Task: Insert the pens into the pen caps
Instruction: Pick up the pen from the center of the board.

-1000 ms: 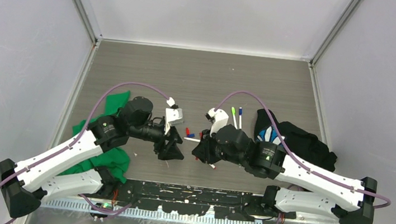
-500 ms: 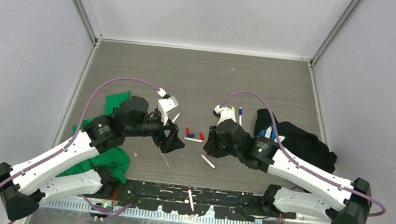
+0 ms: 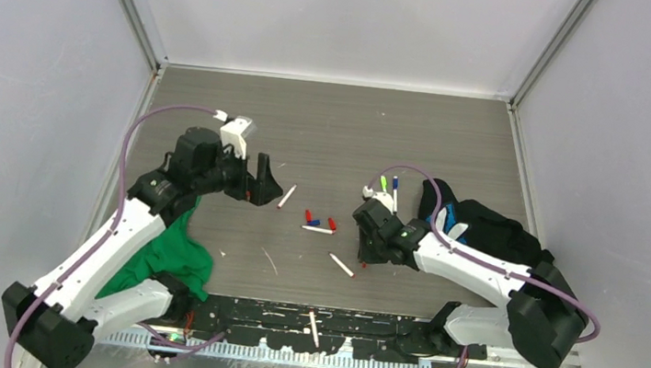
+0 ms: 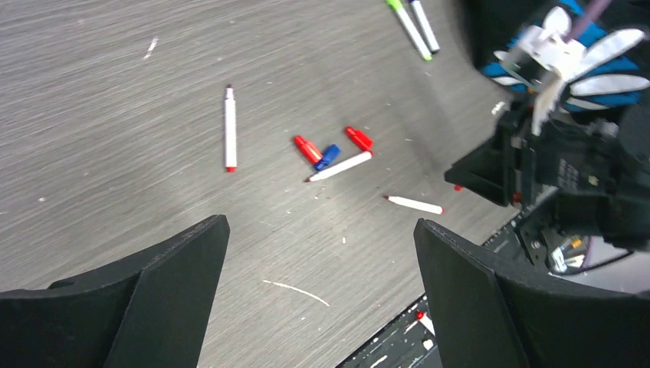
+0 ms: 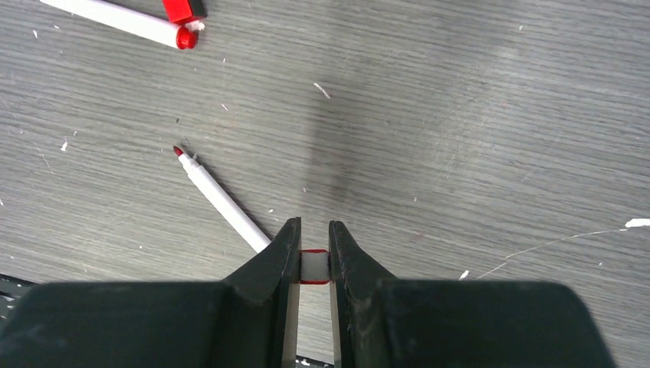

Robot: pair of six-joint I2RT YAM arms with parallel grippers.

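Note:
My left gripper (image 3: 266,186) (image 4: 320,226) stands wide open and empty above the table. A white pen (image 3: 286,196) (image 4: 229,138) lies just to its right. Two red pen caps (image 3: 307,213) (image 3: 332,224) and a blue one (image 3: 314,222) (image 4: 328,156) lie mid-table beside another pen (image 3: 318,230) (image 4: 341,165). A red-tipped pen (image 3: 341,265) (image 5: 218,201) lies left of my right gripper (image 3: 363,261) (image 5: 313,224). That gripper is shut on a small red cap (image 5: 314,267), seen end-on. A green-ended pen (image 3: 386,184) and a blue-ended pen (image 3: 395,185) lie further back.
A green cloth (image 3: 168,254) lies under the left arm. A black bag (image 3: 497,233) with a blue-and-white patch sits at the right, close behind the right arm. A white stick (image 3: 313,326) rests on the black front rail (image 3: 379,327). Grey walls enclose three sides.
My left gripper opened wide and swung back to the left, leaving a pen on the table. My right gripper pulled away to the right and lower, still shut.

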